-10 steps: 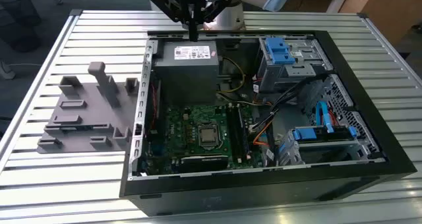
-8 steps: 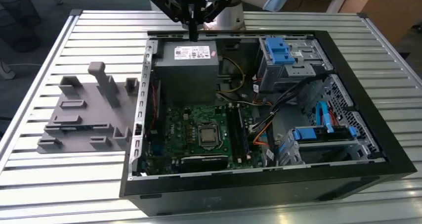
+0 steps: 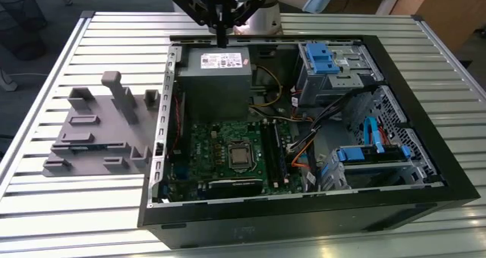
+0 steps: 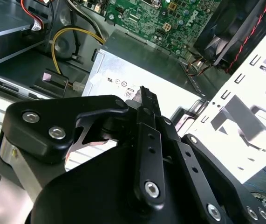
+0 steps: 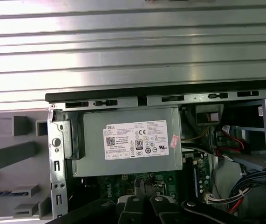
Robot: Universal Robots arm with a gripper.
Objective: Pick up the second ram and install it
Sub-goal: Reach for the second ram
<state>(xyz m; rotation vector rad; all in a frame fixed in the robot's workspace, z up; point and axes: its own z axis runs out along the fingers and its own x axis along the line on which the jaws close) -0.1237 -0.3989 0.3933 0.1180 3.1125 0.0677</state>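
Note:
My gripper [image 3: 222,40] hangs over the far edge of the open computer case, above the grey power supply [image 3: 216,70]. Its black fingers stand together, shut, with nothing between them, as both wrist views also show for the gripper [image 4: 143,92] [image 5: 142,185]. A thin dark strip with bluish spots, which looks like the second ram [image 3: 77,147] [image 5: 4,192], stands on edge in a slot of the grey holder tray [image 3: 95,127], well off to the exterior view's left of the gripper. The long black memory slots [image 3: 272,150] lie on the green motherboard [image 3: 220,150].
The black case rim [image 3: 304,209] encloses the motherboard, cables, blue drive latches [image 3: 322,58] and a drive cage [image 3: 376,161]. The holder tray has upright posts [image 3: 114,87]. All of it rests on a ribbed metal table [image 3: 76,212].

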